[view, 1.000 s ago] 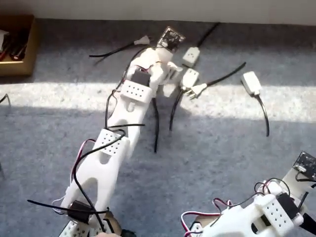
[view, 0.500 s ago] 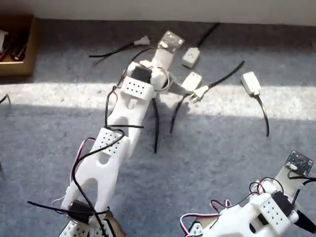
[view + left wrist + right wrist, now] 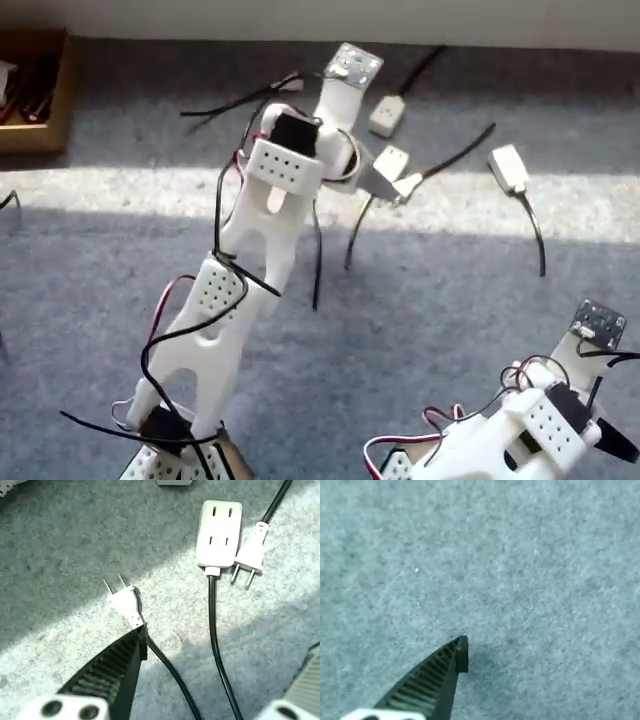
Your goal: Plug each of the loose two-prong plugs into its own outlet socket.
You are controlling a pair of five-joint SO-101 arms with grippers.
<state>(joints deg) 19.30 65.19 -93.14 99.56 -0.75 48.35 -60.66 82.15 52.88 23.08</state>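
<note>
hobby robotics bench or small lab. grey felt-like covering (image 3: 450, 300) on the table. left arm (image 3: 240, 290) and right arm (image 3: 520, 435) both white printed plastic, bare servo wiring (image 3: 160, 312), exposed camera board (image 3: 355, 65) on the wrist. two-prong plug (image 3: 124, 604) and outlet socket (image 3: 219, 532) lying loose on black cords. brown box (image 3: 35, 95) at the far corner, contents unclear. pale wall strip (image 3: 300, 18) behind, band of sunlight (image 3: 100, 195) across the felt.

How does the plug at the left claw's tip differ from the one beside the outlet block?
The near plug lies at a fingertip of the left claw, apart from the outlet block; the far plug lies alongside that block. The near plug's prongs point away from the claw, the far plug's back toward it. Both are white, black-corded, unplugged.
</note>
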